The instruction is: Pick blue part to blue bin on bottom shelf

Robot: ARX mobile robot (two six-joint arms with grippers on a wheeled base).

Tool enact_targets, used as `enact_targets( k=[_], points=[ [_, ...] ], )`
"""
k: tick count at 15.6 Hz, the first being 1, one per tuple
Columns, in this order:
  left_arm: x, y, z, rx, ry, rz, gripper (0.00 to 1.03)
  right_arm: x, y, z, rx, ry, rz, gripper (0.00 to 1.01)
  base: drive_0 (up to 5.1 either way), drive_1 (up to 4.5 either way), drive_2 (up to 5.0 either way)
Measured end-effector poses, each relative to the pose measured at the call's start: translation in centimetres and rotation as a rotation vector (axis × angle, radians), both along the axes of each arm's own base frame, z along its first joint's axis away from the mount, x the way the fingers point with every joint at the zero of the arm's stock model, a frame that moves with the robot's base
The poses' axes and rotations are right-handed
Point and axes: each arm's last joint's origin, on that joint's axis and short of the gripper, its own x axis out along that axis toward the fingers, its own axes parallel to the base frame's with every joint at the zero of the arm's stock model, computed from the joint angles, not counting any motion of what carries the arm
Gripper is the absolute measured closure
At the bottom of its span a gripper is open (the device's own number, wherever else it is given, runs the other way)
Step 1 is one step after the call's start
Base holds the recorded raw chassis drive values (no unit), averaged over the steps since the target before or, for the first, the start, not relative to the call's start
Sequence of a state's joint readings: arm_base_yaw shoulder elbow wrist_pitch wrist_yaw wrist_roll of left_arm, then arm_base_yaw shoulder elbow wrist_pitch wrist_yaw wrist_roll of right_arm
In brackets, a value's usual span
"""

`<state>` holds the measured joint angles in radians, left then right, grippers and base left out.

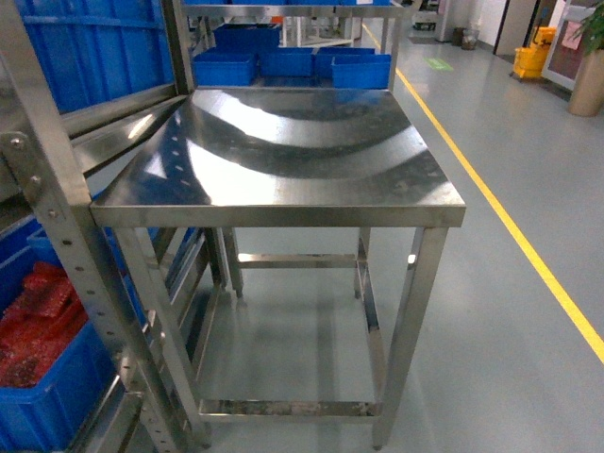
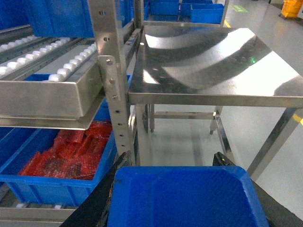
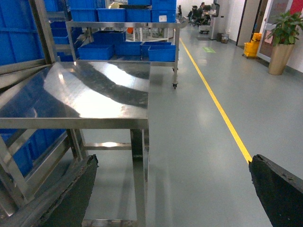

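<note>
Blue part (image 2: 189, 196) clamped in left hand (image 2: 184, 161); right hand (image 3: 173, 189) agape, empty; one steel table (image 1: 283, 151).

Blue part (image 2: 184, 198): in your left wrist view, a bright-blue block with rounded edges, its smooth outer face showing, cut off by the lower edge. Whether it rests on anything you cannot tell. Bottom shelf (image 2: 38, 213): a steel lip with small white rollers, lower left.
</note>
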<state>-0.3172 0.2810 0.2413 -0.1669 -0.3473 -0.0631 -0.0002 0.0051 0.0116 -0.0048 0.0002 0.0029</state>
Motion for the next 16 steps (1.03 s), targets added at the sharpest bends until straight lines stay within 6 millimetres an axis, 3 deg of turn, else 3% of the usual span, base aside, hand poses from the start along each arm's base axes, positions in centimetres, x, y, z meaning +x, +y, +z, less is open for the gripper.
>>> enact_targets(
  k=[16],
  points=[
    [0.01, 0.0, -0.02, 0.001, 0.002, 0.0, 0.6, 0.0, 0.0, -0.01, 0.0, 0.001, 0.0, 0.03, -5.0, 2.42, 2.4]
  ],
)
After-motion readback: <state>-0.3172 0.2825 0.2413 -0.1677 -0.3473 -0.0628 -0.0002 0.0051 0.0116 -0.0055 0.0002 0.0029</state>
